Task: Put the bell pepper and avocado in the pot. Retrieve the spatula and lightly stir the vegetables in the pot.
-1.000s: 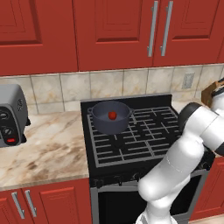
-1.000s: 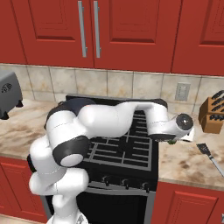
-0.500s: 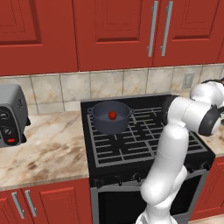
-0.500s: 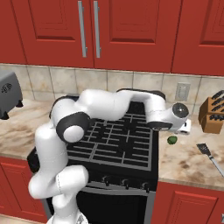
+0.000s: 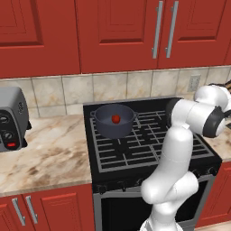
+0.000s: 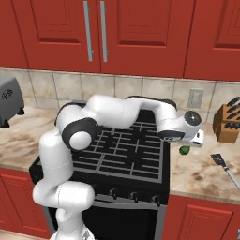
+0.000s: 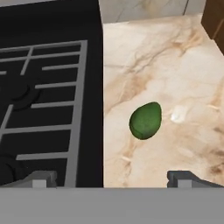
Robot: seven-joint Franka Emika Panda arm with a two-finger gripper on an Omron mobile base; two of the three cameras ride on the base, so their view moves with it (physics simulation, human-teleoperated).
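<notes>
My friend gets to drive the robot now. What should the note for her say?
Pincer: open, holding nothing, hovering above the avocado.
Bell pepper: already inside the pot, which sits on the stove's back left burner.
Avocado: lying loose on the marble counter just right of the stove, not touched.
Spatula: flat on the counter near the knife block, farther right.
Done: pepper in the pot.
Left: pick up the avocado, drop it in the pot, then fetch the spatula and stir gently.
</notes>
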